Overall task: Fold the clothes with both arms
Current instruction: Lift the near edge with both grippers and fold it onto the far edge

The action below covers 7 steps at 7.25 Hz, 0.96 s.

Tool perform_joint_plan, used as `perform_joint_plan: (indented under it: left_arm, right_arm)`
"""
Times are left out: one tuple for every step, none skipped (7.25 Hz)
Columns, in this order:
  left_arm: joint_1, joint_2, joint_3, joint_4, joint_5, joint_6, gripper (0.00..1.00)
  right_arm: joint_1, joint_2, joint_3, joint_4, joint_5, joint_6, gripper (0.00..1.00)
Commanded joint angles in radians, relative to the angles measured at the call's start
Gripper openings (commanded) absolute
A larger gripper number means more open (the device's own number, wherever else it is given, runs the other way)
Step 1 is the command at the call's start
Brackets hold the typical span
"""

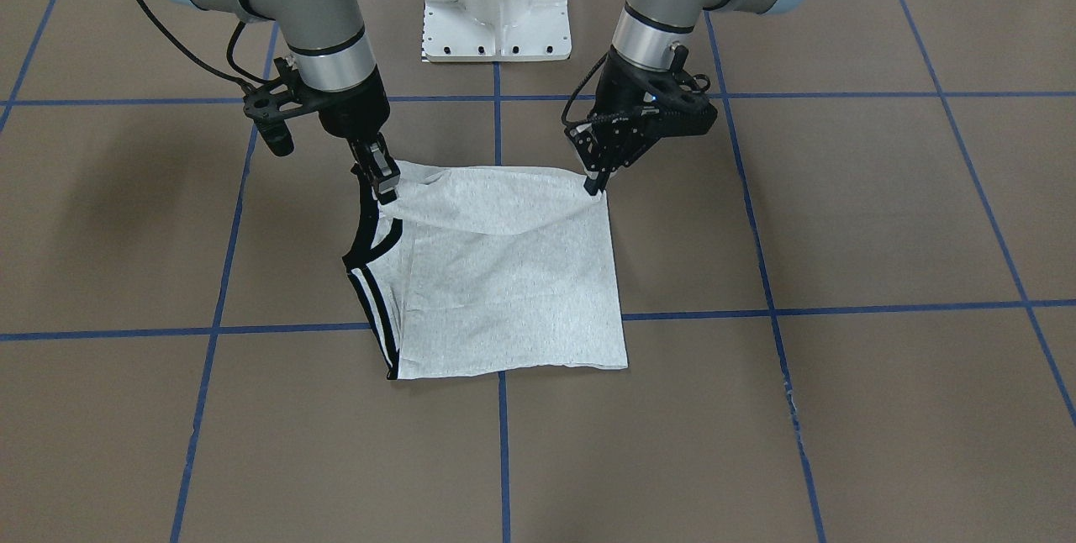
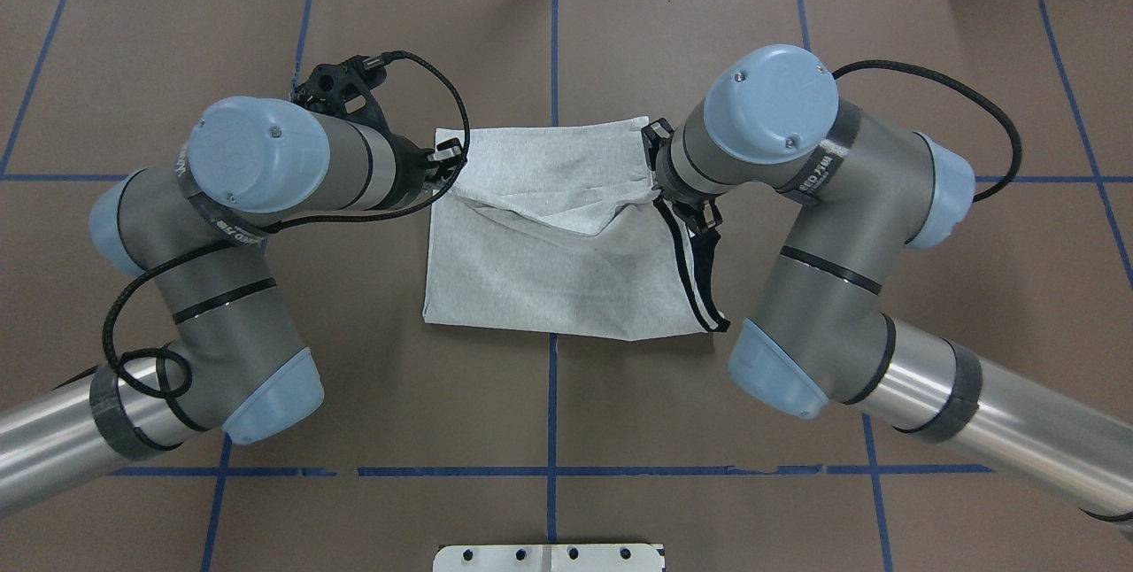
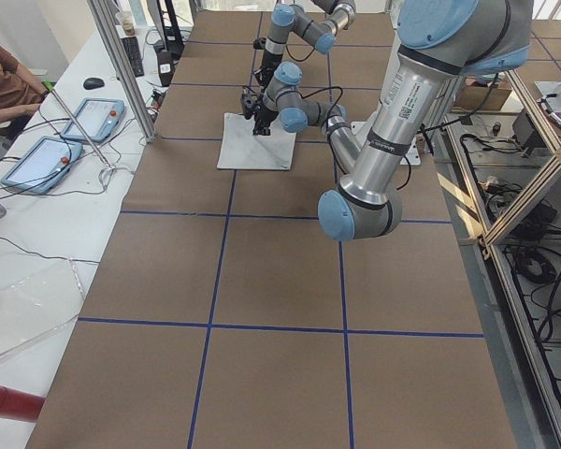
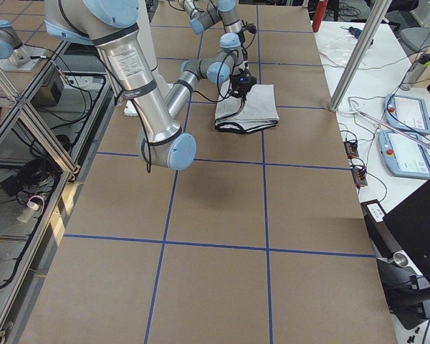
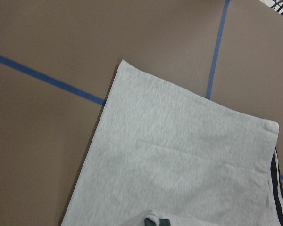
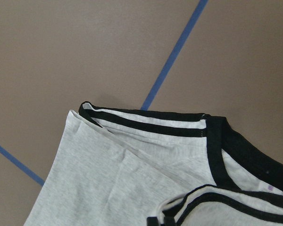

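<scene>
Exterior front-facing view shows the grey T-shirt (image 1: 521,291) on the tabletop (image 1: 841,215), its raised edge running left to right between the left claw (image 1: 598,184) and the right claw (image 1: 387,187), each clenched on one end, with the flat layer's near edge lying in front of both, neither arm nearer.

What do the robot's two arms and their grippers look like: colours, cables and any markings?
Both the left arm and the right arm are silver-grey tubes with round light-blue joint caps and black lettering. Black braided cables loop beside them. The left gripper and right gripper are black.
</scene>
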Motion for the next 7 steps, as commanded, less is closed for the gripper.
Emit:
perform_joint_plan:
  left_arm:
    - [-0.042,-0.039,0.126,-0.095,0.0,0.029,0.0]
    - [-0.049,-0.043,0.171,-0.137,0.001,0.031,0.0]
    - [-0.055,-0.057,0.207,-0.163,0.002,0.032,0.0]
    - [-0.06,-0.069,0.234,-0.166,0.005,0.059,0.0]
    - [-0.083,-0.092,0.29,-0.174,0.006,0.093,0.28]
    - [-0.098,-0.124,0.392,-0.239,0.008,0.136,0.44]
    - [-0.123,-0.129,0.437,-0.298,0.008,0.139,0.44]
  right_arm:
    - [0.052,0.081,-0.182,0.106,0.019,-0.014,0.0]
    - [0.075,0.122,-0.263,0.124,0.057,-0.033,0.0]
    - [0.089,0.149,-0.352,0.222,0.06,-0.028,0.0]
    - [0.089,0.147,-0.374,0.245,0.06,-0.033,0.0]
    - [0.092,0.146,-0.389,0.256,0.06,-0.056,0.52]
    - [0.095,0.152,-0.462,0.335,0.059,-0.111,1.0]
    - [0.128,0.155,-0.524,0.412,0.062,-0.149,1.0]
